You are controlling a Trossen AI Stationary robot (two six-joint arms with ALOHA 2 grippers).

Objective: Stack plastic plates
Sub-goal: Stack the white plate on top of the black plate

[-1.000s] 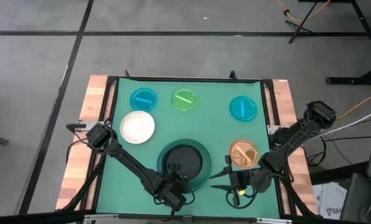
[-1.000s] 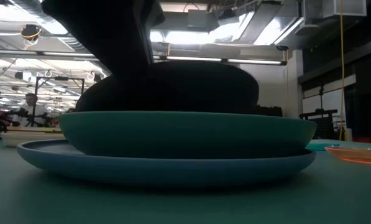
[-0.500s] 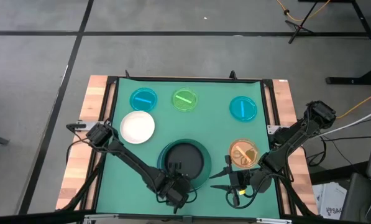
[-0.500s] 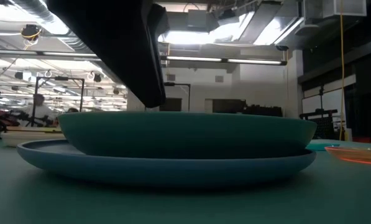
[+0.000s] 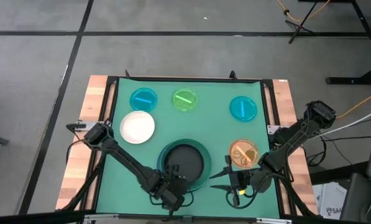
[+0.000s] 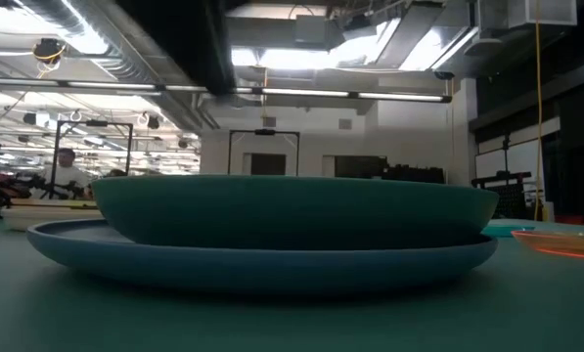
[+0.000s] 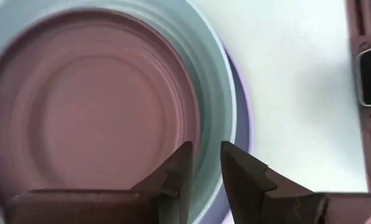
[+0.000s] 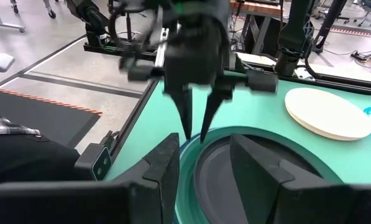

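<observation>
Green matting [image 5: 216, 127] covers the table, and the black plate [image 5: 184, 163] sits nested in the teal-green plate [image 5: 203, 177], itself on the light-blue one [image 6: 262, 262]. Just off that stack's near rim hangs the left gripper [image 5: 174, 179], fingers [image 7: 179, 174] nearly closed with a narrow gap, holding nothing. Beside the stack the right gripper [image 5: 219, 180] waits, spread open and empty. Farther back lie the white plate [image 5: 137, 126], two blue plates [image 5: 143, 99], a green [image 5: 184, 100] and an orange [image 5: 243, 153].

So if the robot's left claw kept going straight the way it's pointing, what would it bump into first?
Most likely the rim of the teal-green plate. The left gripper hangs just above that rim, fingers slightly apart, with the black plate inside. Its height is hard to judge.
</observation>
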